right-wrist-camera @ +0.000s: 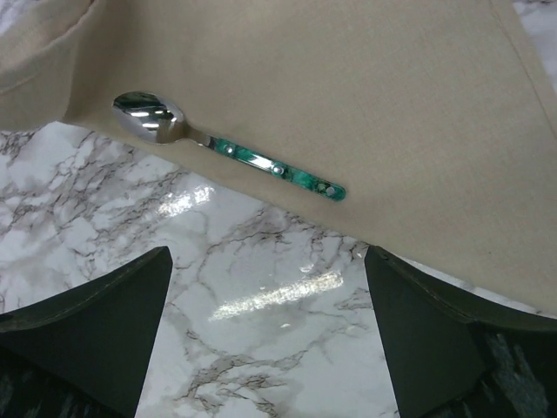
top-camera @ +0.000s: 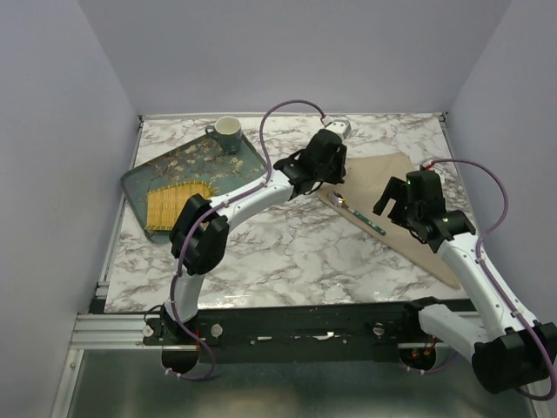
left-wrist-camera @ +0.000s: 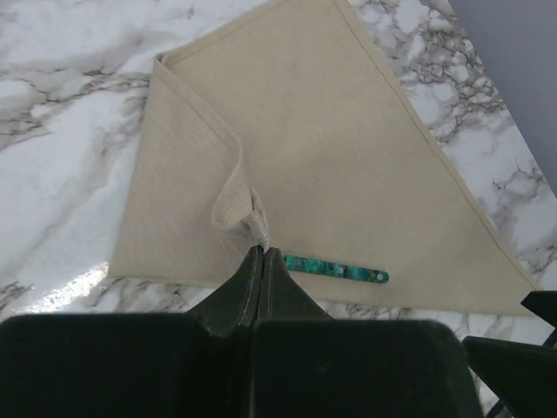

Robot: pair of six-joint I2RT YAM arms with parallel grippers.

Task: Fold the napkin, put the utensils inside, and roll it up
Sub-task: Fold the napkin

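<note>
1. The napkin [top-camera: 372, 178] lay folded into a triangle on the marble table [top-camera: 287, 252]. Two layers showed at one corner in the left wrist view.
2. The spoon [right-wrist-camera: 231, 148] rested on the napkin, just inside its long edge and running along that edge. Its silvery bowl and teal handle both lay on the cloth.
3. The left gripper [left-wrist-camera: 261, 257] sat over the napkin close to the spoon's bowl end. Its jaws were pressed together, pinching a small raised pucker of the cloth.
4. From the left wrist only the spoon's handle showed; the bowl was hidden behind the fingers [left-wrist-camera: 235, 292].
5. The right gripper [right-wrist-camera: 270, 279] hung just off the napkin's long edge, facing the spoon. Its jaws were spread wide with nothing between them but bare marble.
6. A teal floral tray [top-camera: 144, 178] lay well apart from the napkin, beyond the left arm, with a yellow woven mat [top-camera: 174, 205] on it. A mug [top-camera: 228, 133] stood at the tray's far corner.
</note>
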